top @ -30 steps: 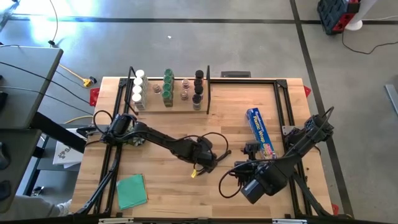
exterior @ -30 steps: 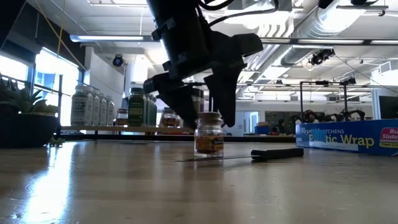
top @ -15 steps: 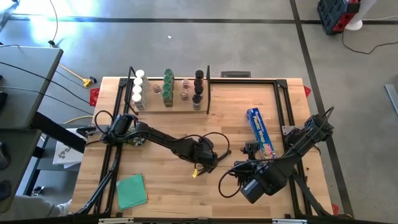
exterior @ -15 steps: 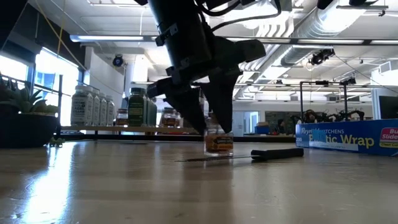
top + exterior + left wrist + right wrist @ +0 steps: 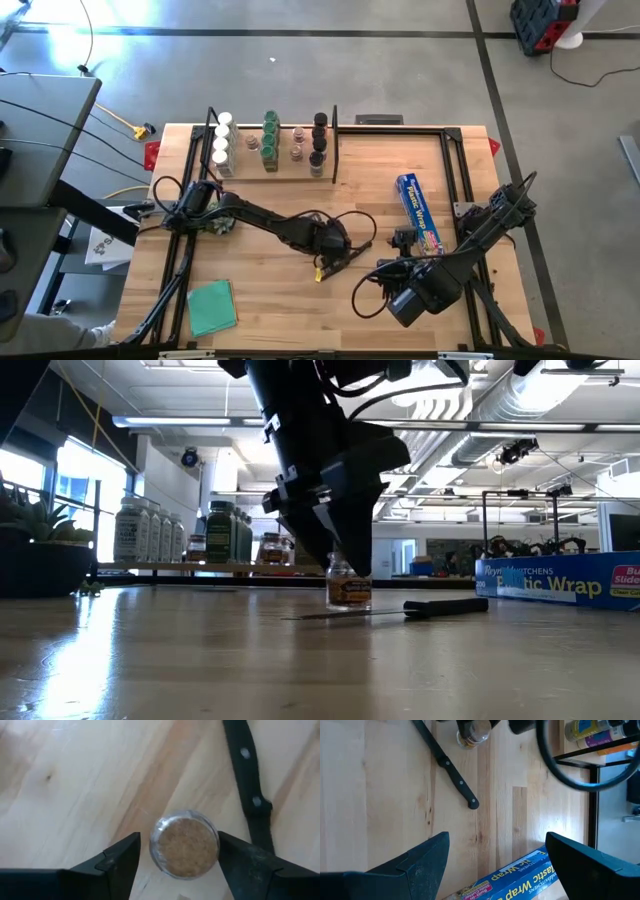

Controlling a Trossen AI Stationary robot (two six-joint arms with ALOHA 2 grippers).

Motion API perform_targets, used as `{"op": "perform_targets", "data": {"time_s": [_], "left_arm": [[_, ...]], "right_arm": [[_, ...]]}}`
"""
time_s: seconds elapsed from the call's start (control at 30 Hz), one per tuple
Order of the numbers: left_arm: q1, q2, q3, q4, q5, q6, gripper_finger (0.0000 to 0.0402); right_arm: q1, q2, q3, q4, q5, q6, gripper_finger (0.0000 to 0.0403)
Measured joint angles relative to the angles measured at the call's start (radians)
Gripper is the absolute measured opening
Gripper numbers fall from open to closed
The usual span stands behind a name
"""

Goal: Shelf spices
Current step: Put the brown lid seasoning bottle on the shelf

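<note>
Left jaws spread around a spice jar (image 5: 186,844) on the wooden tabletop (image 5: 260,300).

One lone spice jar (image 5: 186,843) stands on the counter (image 5: 260,300). There is one knife (image 5: 447,765), one blue box (image 5: 418,212) and one green cloth (image 5: 211,306). There are two pincers, left (image 5: 177,855) and right (image 5: 495,855). Four white-capped jars (image 5: 221,137) are on the shelf (image 5: 290,170).

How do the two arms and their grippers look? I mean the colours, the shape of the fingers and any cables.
Both arms are black. The left arm is slim and jointed, with thin black cables looping beside it. The left gripper has two dark, angular fingers. The right arm is bulkier near its wrist, also with looping cables. The right gripper has broad dark fingers.
</note>
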Motion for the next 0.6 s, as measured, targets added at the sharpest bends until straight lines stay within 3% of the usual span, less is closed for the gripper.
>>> {"op": "perform_targets", "data": {"time_s": [0.13, 0.4, 0.6], "left_arm": [[0.006, 0.000, 0.000, -0.005, 0.030, 0.127, 0.0260], [0.024, 0.000, 0.000, 0.000, 0.041, 0.137, 0.0258], [0.023, 0.000, 0.000, -0.001, 0.058, 0.146, 0.0200]], "right_arm": [[0.000, 0.000, 0.000, 0.000, 0.000, 0.000, 0.0326], [0.000, 0.000, 0.000, 0.000, 0.000, 0.000, 0.0326], [0.000, 0.000, 0.000, 0.000, 0.000, 0.000, 0.0326]]}}
